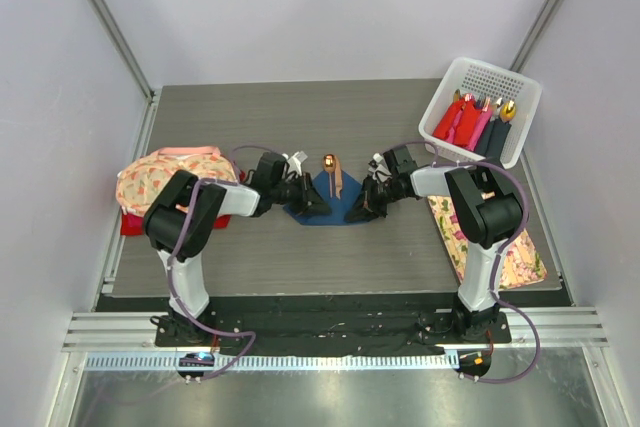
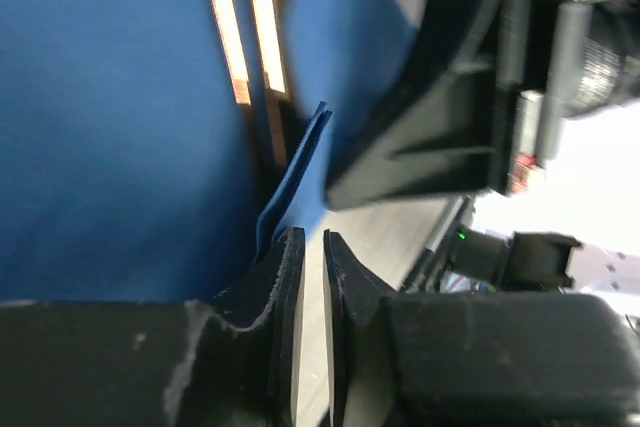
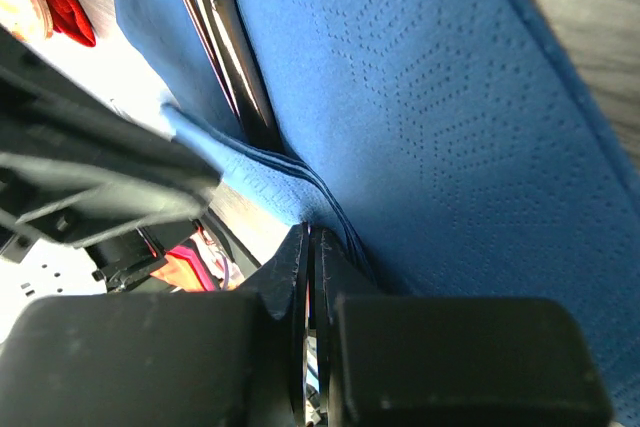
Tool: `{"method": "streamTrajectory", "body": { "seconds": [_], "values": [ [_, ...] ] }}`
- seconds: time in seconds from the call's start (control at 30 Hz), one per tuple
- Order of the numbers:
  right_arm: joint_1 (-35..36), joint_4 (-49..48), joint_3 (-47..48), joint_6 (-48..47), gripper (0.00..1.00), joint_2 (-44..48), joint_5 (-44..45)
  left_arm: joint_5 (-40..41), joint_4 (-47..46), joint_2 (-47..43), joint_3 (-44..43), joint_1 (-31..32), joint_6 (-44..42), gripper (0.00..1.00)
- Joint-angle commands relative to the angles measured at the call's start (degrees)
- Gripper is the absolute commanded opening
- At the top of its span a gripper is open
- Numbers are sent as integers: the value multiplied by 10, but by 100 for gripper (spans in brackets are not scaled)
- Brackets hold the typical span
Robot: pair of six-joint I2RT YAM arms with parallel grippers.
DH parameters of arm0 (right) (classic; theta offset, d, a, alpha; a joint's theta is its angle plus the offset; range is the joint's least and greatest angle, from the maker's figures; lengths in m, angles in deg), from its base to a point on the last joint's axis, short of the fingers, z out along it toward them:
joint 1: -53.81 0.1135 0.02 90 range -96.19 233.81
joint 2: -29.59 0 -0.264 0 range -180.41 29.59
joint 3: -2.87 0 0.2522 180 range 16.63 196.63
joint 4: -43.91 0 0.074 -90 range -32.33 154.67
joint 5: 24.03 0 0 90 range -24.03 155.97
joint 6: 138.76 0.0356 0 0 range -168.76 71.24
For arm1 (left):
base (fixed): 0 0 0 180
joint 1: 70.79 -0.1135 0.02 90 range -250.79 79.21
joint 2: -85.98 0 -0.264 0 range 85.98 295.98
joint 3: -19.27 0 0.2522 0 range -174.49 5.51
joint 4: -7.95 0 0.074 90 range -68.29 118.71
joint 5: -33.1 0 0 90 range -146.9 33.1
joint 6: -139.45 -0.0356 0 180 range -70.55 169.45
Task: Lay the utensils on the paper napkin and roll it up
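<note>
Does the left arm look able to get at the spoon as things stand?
Probably yes: its end effector sits at the napkin edge, and the spoon lies just beyond with nothing between.

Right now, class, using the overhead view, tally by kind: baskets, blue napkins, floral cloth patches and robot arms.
white basket: 1
blue paper napkin: 1
floral cloth patches, left and right: 2
robot arms, left and right: 2
total: 6
</note>
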Motion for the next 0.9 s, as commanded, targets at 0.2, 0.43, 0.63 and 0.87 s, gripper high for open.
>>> {"method": "streamTrajectory", "body": {
  "seconds": [0.2,0.43,0.63,0.87],
  "values": [
    [-2,18,9,-5,1,10,26,41,14,30,-23,-7,-24,7],
    [-2,3,36,12,1,30,18,46,29,37,-25,-7,-37,4],
    [-1,-3,58,17,1,16,20,48,40,38,-28,-8,-46,4],
    [-1,6,54,2,1,-21,43,51,42,36,-27,-8,-47,4]
  ]
}}
